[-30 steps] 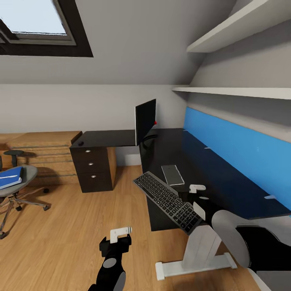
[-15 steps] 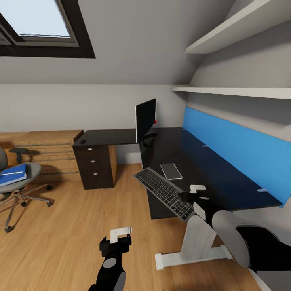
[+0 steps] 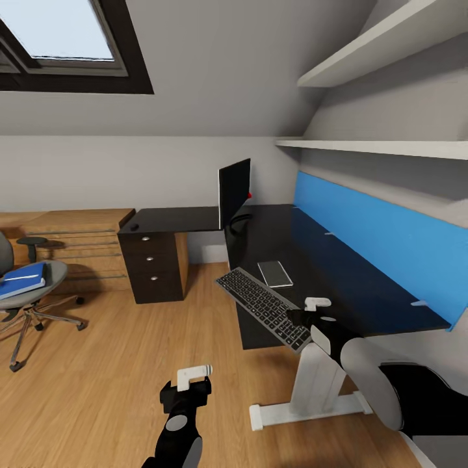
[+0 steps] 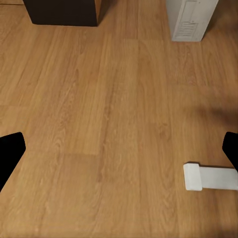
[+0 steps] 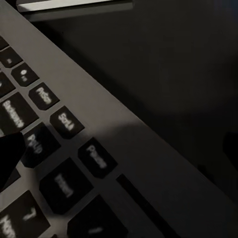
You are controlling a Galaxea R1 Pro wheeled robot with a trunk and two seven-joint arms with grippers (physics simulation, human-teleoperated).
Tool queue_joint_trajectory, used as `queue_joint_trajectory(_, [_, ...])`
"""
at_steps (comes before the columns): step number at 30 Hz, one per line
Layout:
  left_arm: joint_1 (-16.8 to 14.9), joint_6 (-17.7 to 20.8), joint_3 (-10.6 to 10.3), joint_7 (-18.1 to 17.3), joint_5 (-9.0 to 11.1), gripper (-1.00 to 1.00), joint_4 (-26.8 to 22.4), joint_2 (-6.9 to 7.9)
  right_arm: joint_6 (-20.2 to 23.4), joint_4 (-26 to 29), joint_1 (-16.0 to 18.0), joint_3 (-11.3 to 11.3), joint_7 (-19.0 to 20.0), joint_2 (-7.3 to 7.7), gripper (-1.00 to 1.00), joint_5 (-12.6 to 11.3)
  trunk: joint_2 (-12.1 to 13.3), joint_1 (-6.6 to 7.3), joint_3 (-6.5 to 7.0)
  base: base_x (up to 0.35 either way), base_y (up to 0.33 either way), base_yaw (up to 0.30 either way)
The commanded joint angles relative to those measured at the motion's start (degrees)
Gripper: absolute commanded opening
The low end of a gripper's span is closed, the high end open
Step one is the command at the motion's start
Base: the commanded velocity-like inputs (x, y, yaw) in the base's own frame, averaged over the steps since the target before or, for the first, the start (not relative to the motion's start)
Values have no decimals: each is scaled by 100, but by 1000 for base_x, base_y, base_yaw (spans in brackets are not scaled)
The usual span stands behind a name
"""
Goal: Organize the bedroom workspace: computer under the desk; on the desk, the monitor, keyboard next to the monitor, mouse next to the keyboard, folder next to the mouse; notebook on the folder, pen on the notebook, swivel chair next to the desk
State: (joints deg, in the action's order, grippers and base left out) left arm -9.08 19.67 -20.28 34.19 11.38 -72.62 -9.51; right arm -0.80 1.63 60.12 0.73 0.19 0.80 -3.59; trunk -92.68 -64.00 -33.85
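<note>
The keyboard (image 3: 262,308) lies slantwise on the near left corner of the black desk (image 3: 305,260), slightly over its edge. My right gripper (image 3: 307,318) is at the keyboard's near end. In the right wrist view its dark fingertips (image 5: 10,153) stand wide apart, open, close over the keys (image 5: 64,148). The monitor (image 3: 234,190) stands at the desk's inner corner. At far left the swivel chair (image 3: 32,296) carries the blue folder (image 3: 23,279). My left gripper (image 3: 188,385) hangs open over bare floor (image 4: 119,124). A light grey box (image 4: 191,20), seemingly the computer, stands on the floor.
A flat silver-grey slab (image 3: 275,273) lies on the desk beyond the keyboard. Dark drawers (image 3: 153,266) and a low light-wood cabinet (image 3: 71,237) stand at the back left. The desk's white foot (image 3: 305,413) juts onto the wood floor by my arms. Shelves (image 3: 390,147) run above the blue panel.
The whole view has pulled back from the desk, so the camera moved. The keyboard kept its place on the desk corner, and my right gripper now sits nearer its near end.
</note>
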Motion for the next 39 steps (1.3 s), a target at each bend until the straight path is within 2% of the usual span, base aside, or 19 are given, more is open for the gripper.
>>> queue_joint_trajectory(1, [-5,19,-11,43,40,100,-7,2,-8,-127,0,68,9,0,100,-47,-2,0,-7,0,0,0])
queue_joint_trajectory(15, [-6,19,-11,40,40,100,11,2,-37,-120,0,56,97,18,100,-57,-2,0,-7,78,0,0])
queue_joint_trajectory(23, [-4,19,-11,35,40,100,17,2,-45,-111,0,43,703,61,100,-83,-2,0,-7,14,0,0])
queue_joint_trajectory(30, [-6,19,-17,35,40,100,17,2,-43,-110,0,41,784,77,100,-97,-2,0,-7,0,0,0])
queue_joint_trajectory(39, [-6,19,-12,35,40,100,19,2,-35,-110,0,41,790,78,100,-95,359,197,155,0,0,0])
